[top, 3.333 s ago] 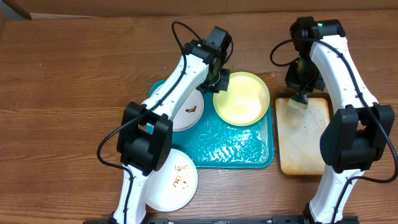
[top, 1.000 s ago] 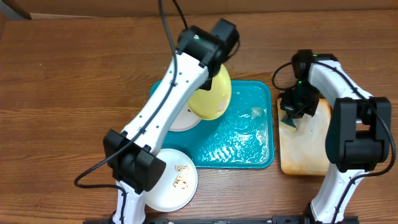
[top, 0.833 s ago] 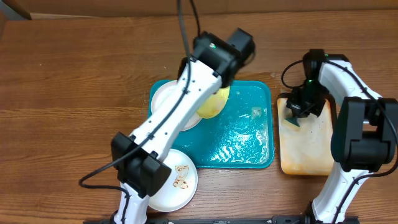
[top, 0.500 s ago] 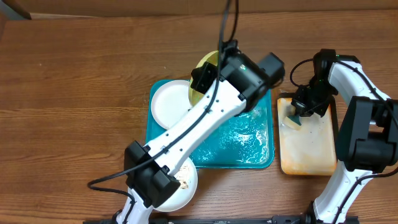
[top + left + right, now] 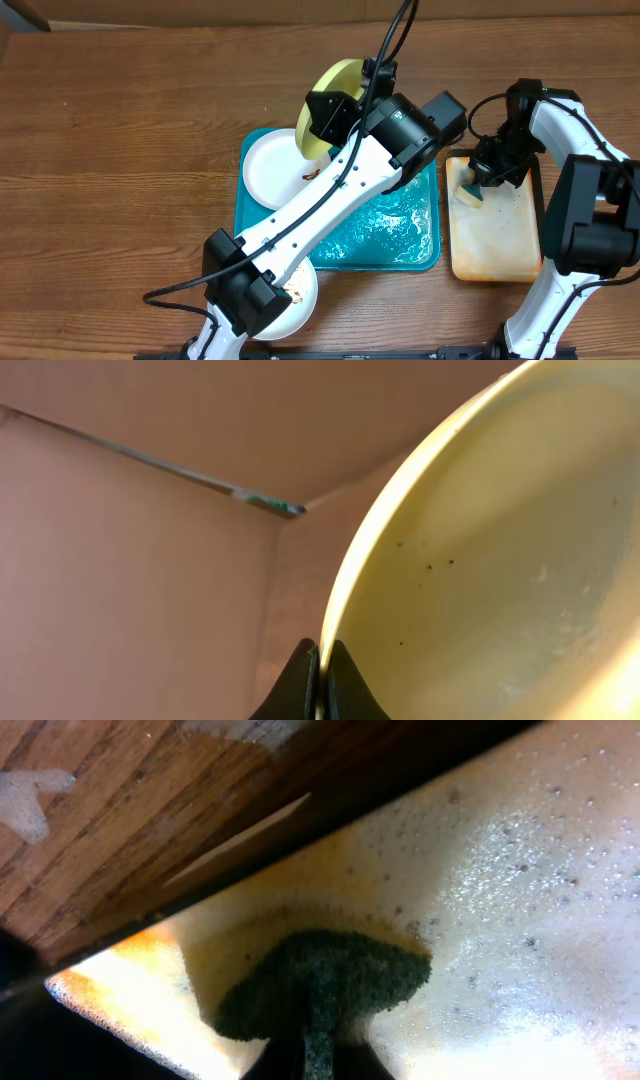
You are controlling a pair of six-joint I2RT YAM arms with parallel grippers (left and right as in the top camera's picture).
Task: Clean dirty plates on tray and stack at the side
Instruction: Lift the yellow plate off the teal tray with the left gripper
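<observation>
The pale yellow-green plate (image 5: 340, 78) hangs tilted on edge above the back of the teal tray (image 5: 400, 235), and my left gripper (image 5: 335, 118) is shut on its rim. In the left wrist view the black fingertips (image 5: 303, 665) pinch the rim of this plate (image 5: 480, 560), which has small dark specks. One white plate (image 5: 268, 170) with a brown smear lies on the tray's left side. A second white plate (image 5: 292, 298) sits off the tray at the front, partly under my left arm. My right gripper (image 5: 480, 185) is shut on a dark green sponge (image 5: 325, 982).
The sponge rests on the foamy, orange-stained cream inside of a smaller tray (image 5: 495, 245) to the right of the teal tray. The teal tray's surface is wet and glossy. Brown wooden tabletop (image 5: 120, 150) lies all around.
My left arm has lifted the yellow-green plate off the tray, tipped it on edge and carried it back and left. My right gripper moved the sponge slightly over the small tray.
</observation>
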